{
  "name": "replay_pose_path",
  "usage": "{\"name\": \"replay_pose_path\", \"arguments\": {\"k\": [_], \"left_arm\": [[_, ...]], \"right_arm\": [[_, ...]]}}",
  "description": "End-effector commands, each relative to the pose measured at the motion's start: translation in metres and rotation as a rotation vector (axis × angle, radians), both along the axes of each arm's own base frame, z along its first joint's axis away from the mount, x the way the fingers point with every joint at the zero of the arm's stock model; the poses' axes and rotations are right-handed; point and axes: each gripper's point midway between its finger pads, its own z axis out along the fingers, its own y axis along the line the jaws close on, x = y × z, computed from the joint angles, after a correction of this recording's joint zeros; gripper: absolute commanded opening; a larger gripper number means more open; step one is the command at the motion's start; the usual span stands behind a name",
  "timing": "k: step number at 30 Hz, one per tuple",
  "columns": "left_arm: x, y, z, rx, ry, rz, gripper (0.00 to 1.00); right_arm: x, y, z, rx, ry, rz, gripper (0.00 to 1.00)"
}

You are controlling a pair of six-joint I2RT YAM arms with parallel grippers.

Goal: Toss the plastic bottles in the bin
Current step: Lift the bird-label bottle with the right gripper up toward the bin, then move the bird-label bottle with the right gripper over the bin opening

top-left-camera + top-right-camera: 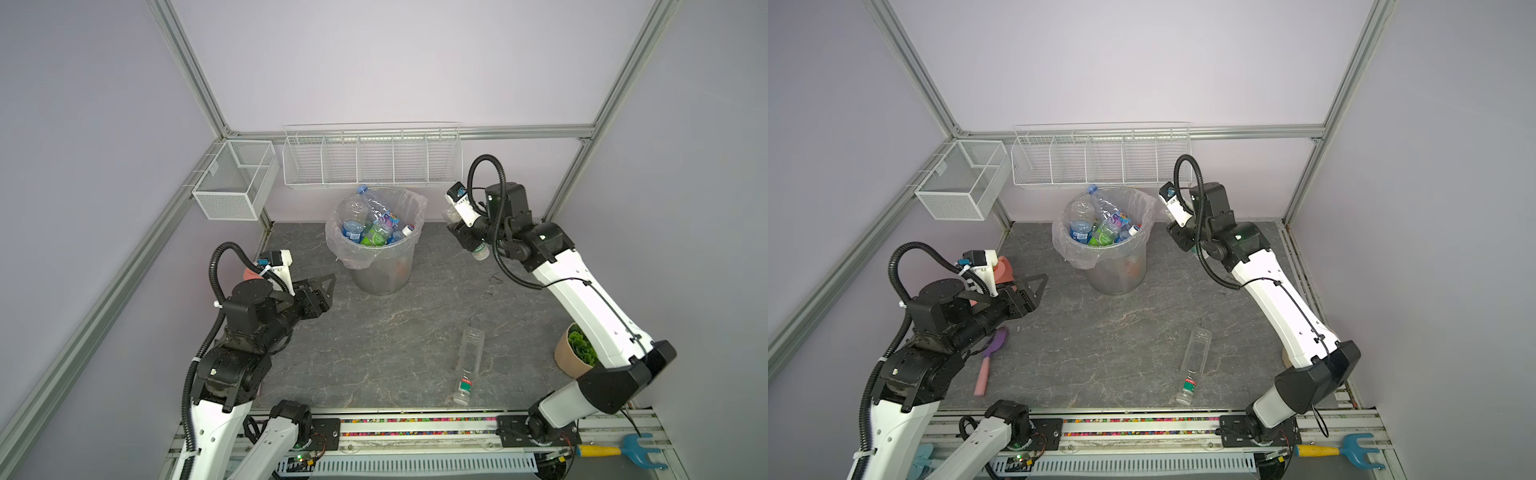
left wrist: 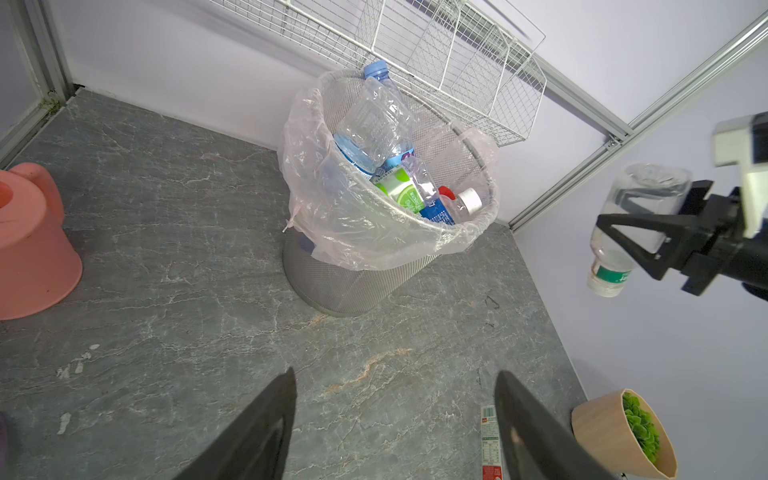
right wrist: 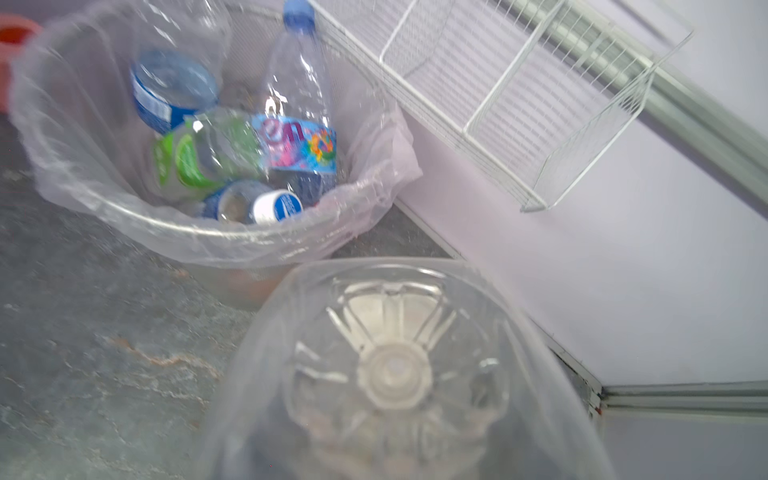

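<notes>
Right of bin point(image 1: 382, 274), above counter point(image 1: 374, 332): right fingers point(image 1: 462, 236) clamped on clear bottle point(image 2: 640, 199), green label, cap down. Front left of bin: left fingers point(image 2: 266, 428) spread wide, empty. Bin: bottles point(image 1: 376, 232) piled inside. Front counter: loose bottle point(image 1: 469, 357), lying flat.

Upright bin point(image 1: 380, 276), bottles point(image 1: 376, 232) inside; clear bottle point(image 1: 469, 353) lying nearby

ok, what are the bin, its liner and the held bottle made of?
Bin: grey fine mesh, matte, probably metal; the weave shows. Liner: thin clear plastic film, wrinkled and glossy. Held bottle: clear glossy plastic, moulded ribs on its base.
</notes>
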Motion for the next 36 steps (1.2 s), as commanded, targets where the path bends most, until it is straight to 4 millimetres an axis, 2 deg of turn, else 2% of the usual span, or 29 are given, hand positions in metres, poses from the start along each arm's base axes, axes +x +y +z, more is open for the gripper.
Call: {"name": "replay_pose_path", "arguments": {"k": [1, 6, 13, 18, 22, 28, 36], "left_arm": [[-0.006, 0.004, -0.001, 0.011, 0.006, 0.012, 0.75], [-0.008, 0.005, -0.001, 0.011, 0.006, 0.011, 0.75], [-0.009, 0.004, -0.005, 0.011, 0.003, 0.005, 0.75], [-0.012, 0.006, -0.006, 0.020, -0.003, 0.008, 0.75], [-0.013, 0.006, -0.009, 0.018, 0.002, 0.007, 0.75], [-0.016, 0.007, -0.011, 0.018, 0.001, 0.007, 0.75], [-0.022, 0.006, -0.014, 0.000, 0.002, -0.001, 0.75]], "right_arm": [[-0.024, 0.019, 0.061, 0.229, -0.119, 0.103, 0.17], [-0.049, 0.031, 0.110, 0.429, -0.195, 0.218, 0.18], [-0.066, 0.046, 0.154, 0.573, -0.247, 0.309, 0.18], [-0.068, 0.053, 0.179, 0.632, -0.289, 0.323, 0.17], [-0.065, 0.063, 0.188, 0.643, -0.298, 0.331, 0.16], [-0.052, 0.086, 0.190, 0.640, -0.285, 0.355, 0.16], [-0.010, 0.118, 0.167, 0.600, -0.240, 0.321, 0.15]]}}
